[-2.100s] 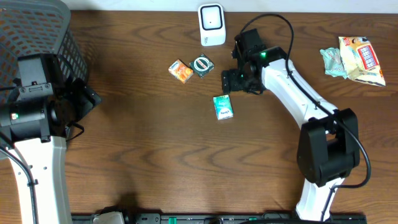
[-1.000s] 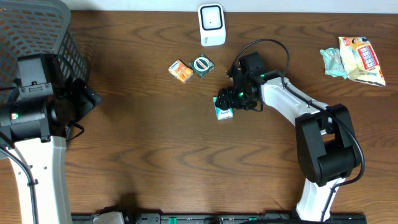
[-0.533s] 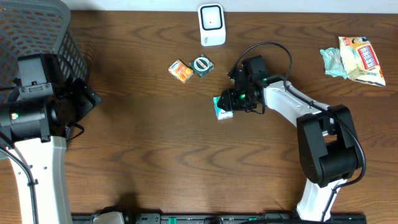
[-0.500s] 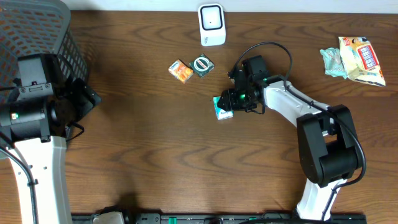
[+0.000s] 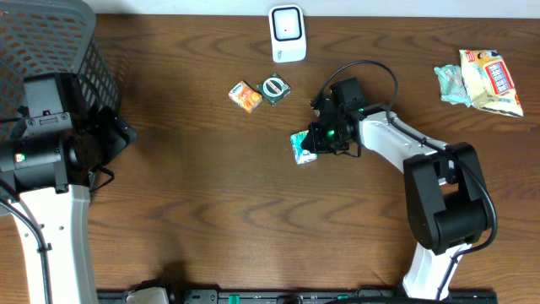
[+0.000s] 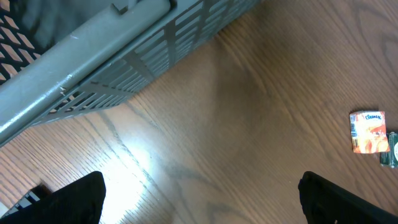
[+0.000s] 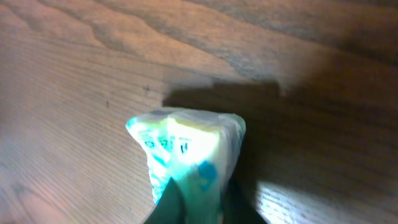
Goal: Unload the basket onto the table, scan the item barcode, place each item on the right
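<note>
With the right gripper clenched on seemingly just the near edge of the green-and-white packet, lifting could let it twist or slip free; the left gripper hangs spread wide.

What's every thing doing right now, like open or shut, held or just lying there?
Right gripper: shut on the green packet.
Left gripper: open, empty.
Green packet: pinched by the right gripper.
Orange box: lying flat, untouched.
Dark packet: lying flat, untouched.
Scanner: standing, untouched.
Snack bag: lying crumpled, untouched.
</note>
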